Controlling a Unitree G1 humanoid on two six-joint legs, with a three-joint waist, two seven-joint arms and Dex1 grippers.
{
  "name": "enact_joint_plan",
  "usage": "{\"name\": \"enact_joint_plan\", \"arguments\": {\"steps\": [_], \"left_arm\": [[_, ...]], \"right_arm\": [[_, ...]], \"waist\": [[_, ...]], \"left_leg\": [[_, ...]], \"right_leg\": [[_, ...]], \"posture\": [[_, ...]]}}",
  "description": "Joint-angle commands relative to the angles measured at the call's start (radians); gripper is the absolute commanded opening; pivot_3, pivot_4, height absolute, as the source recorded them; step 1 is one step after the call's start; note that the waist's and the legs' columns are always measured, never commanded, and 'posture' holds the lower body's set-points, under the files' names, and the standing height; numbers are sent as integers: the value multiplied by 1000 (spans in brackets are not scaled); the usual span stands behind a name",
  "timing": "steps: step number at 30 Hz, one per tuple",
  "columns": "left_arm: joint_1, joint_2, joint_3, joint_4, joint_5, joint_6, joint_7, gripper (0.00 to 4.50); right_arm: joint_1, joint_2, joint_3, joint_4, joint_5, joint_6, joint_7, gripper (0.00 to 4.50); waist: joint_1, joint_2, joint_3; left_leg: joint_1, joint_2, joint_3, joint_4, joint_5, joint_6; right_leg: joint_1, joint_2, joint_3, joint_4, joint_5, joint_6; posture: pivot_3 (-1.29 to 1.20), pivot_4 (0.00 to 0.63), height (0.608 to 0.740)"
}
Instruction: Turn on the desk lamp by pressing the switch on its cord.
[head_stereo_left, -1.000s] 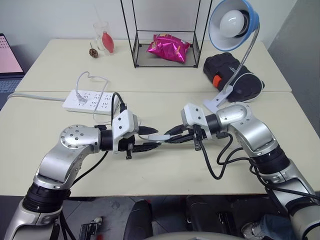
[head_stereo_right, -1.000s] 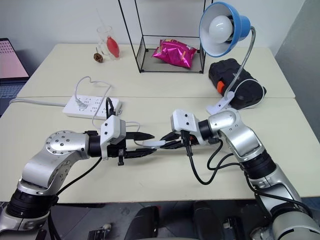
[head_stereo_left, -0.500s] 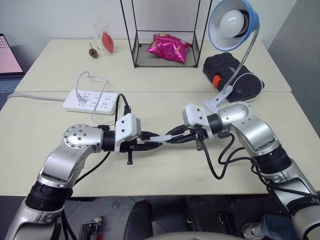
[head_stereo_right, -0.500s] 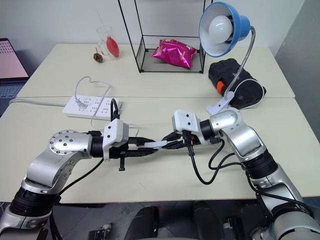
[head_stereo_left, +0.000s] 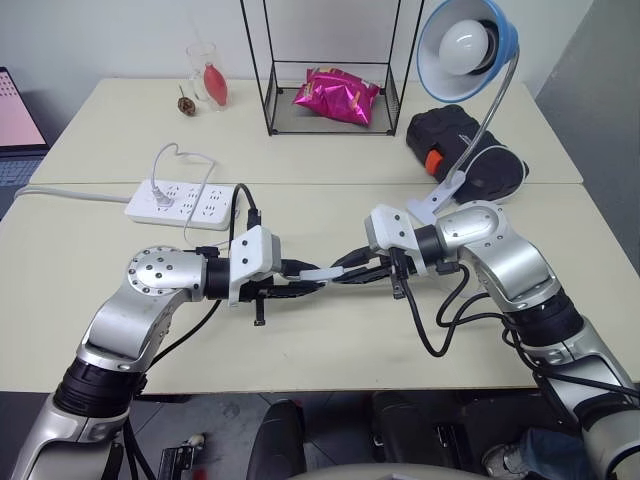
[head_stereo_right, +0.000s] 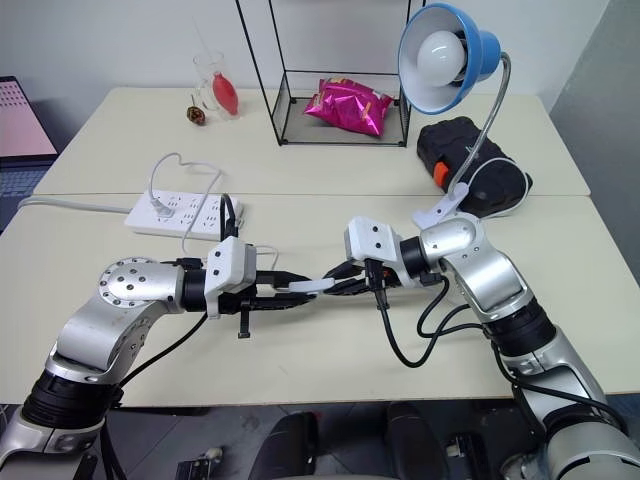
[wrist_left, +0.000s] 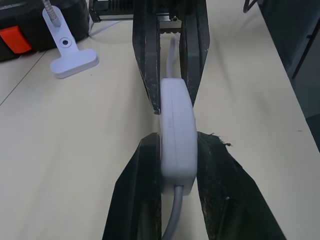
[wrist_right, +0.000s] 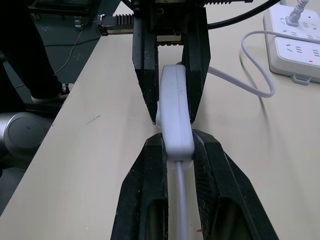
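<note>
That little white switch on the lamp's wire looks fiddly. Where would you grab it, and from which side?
By its long flat sides, coming in along the cord from either end. The switch is a narrow oblong with wire leaving both ends, so fingers slide in beside the wire and pinch its width. Here the left gripper and right gripper each clamp one end, from opposite sides.

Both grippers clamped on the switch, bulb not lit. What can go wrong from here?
1. Both grippers, left and right, pinch the switch by its sides, so the rocker may never get pressed; the lamp looks unlit.
2. Switch is held off the table; pulling apart could strain the cord toward the power strip.
</note>
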Motion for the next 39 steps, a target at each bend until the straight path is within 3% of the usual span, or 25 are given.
{"name": "enact_joint_plan", "arguments": {"steps": [1, 3, 11, 21, 39], "left_arm": [[-11, -11, 57, 15, 19, -3, 72, 613], [-12, -19, 63, 7, -2, 19, 77, 1313], [35, 21, 101, -64, -63, 87, 55, 2924], [103, 30, 161, -148, -216, 244, 72, 2955], [106, 41, 144, -145, -214, 262, 92, 2955]], "right_arm": [[-9, 16, -6, -24, 33, -16, 15, 345], [-10, 18, -7, -23, 34, -16, 15, 345], [-11, 24, -11, -21, 39, -13, 14, 345], [-24, 40, -30, -20, 100, 53, 14, 345], [-28, 20, -34, -18, 119, 87, 7, 345]], "waist": [[0, 0, 0], [0, 0, 0], [-1, 0, 0], [-1, 0, 0], [-1, 0, 0]], "left_leg": [[0, 0, 0, 0, 0, 0], [0, 0, 0, 0, 0, 0], [0, 0, 0, 0, 0, 0], [0, 0, 0, 0, 0, 0], [0, 0, 0, 0, 0, 0]], "right_leg": [[0, 0, 0, 0, 0, 0], [0, 0, 0, 0, 0, 0], [0, 0, 0, 0, 0, 0], [0, 0, 0, 0, 0, 0], [0, 0, 0, 0, 0, 0]], "posture": [[0, 150, 740], [0, 150, 740], [0, 150, 740], [0, 150, 740], [0, 150, 740]]}}
